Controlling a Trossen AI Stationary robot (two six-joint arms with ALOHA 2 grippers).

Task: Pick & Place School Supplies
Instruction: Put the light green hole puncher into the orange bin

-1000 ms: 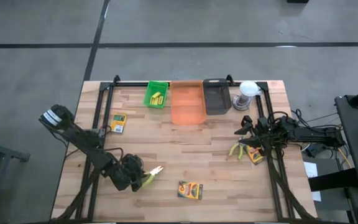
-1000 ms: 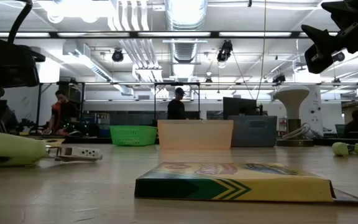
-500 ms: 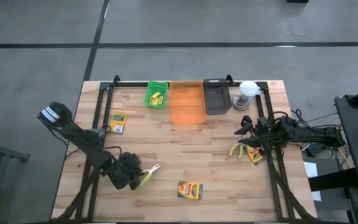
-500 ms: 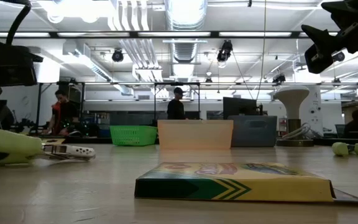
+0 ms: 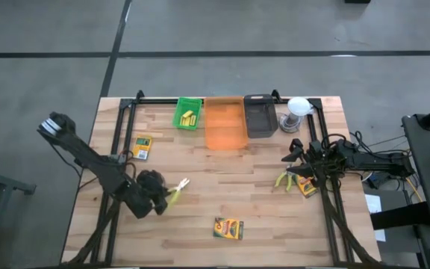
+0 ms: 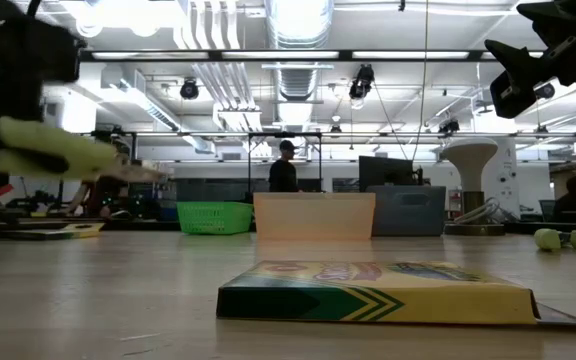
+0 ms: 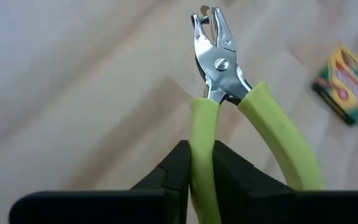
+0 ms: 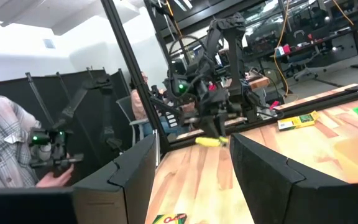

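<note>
- On the left side of the tabletop [image 5: 200, 161] the left end effector [image 5: 157, 196] pinches one yellow-green handle of a plier-like tool [image 5: 176, 190]; in the left wrist view the two dark fingers [image 7: 173, 171] press on this handle from both sides, and the other handle and the metal nose [image 7: 215, 43] stand free in front
- In the low view this tool [image 6: 63, 155] is above the wood and does not touch it
- A flat crayon box [image 5: 142, 147] lies near the left edge, beside the base of the left arm
- A green tray [image 5: 188, 113] stands at the far edge with short yellow blocks [image 5: 188, 117] inside it
- Just beside it to the right is an orange tray [image 5: 225, 123], then a black tray [image 5: 260, 116], then a white round object [image 5: 298, 109]
- A second crayon box [image 5: 228, 229] lies flat near the front edge, about in the middle, well apart from both arms; in the low view it [image 6: 378, 290] is the nearest thing
- On the right side the right end effector [image 5: 295, 161] is held above the wood with its fingers spread and nothing between them
- Just beside it lie a second plier-like tool [image 5: 284, 179] and a third crayon box [image 5: 307, 187], which are close together
- In the right wrist view a person's hand [image 8: 58, 177] with a small device shows beyond the tabletop
</note>
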